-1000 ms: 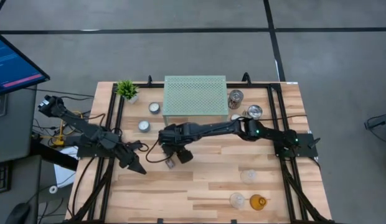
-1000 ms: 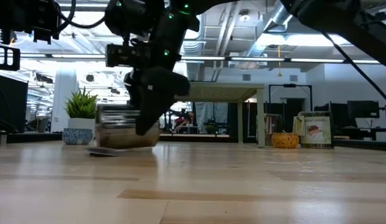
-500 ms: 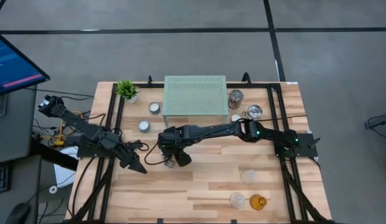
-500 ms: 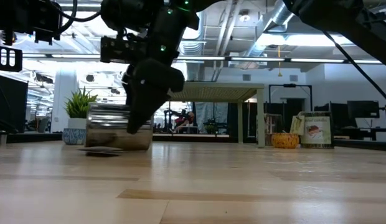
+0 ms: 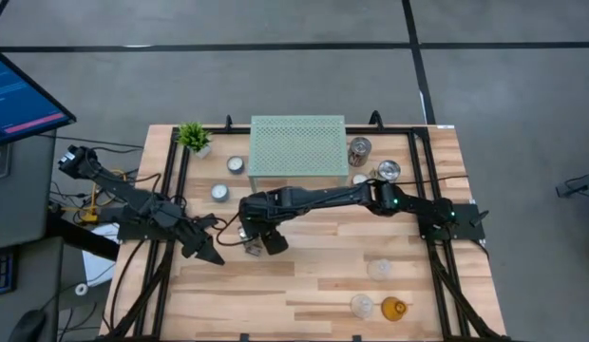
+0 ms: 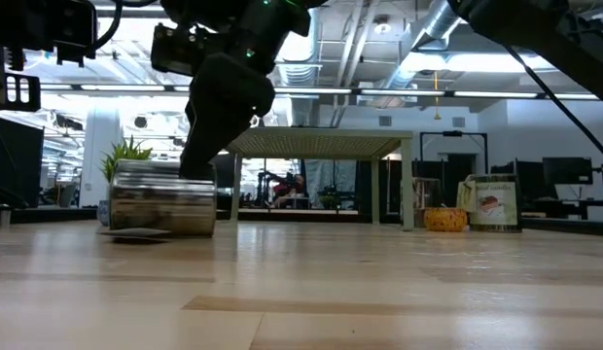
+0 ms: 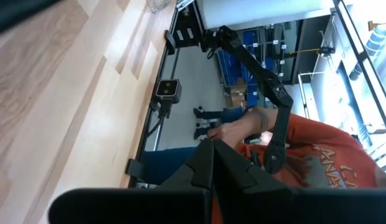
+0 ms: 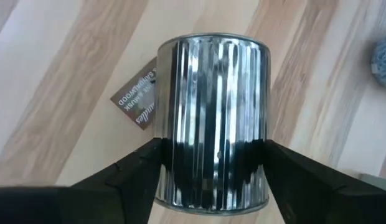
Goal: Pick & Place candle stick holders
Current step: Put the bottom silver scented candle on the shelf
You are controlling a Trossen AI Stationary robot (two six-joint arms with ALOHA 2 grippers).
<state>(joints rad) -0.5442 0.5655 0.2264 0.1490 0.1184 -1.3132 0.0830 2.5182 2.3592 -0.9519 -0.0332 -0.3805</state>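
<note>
1. Now my right gripper (image 8: 211, 171) has its fingers on either side of the silvery jar (image 8: 213, 121), seemingly touching it, though I can't tell if it's gripped.
2. The jar lies on its side at mid-table (image 5: 313, 285), long axis pointing away from the fingers.
3. My left gripper (image 5: 211, 255) waits clenched just beside.

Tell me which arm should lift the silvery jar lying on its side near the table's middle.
The right. Its end effector already straddles the silvery jar, one finger on each side. The left end effector sits shut beside the jar, near the table's left edge, and would need to open and realign.
</note>
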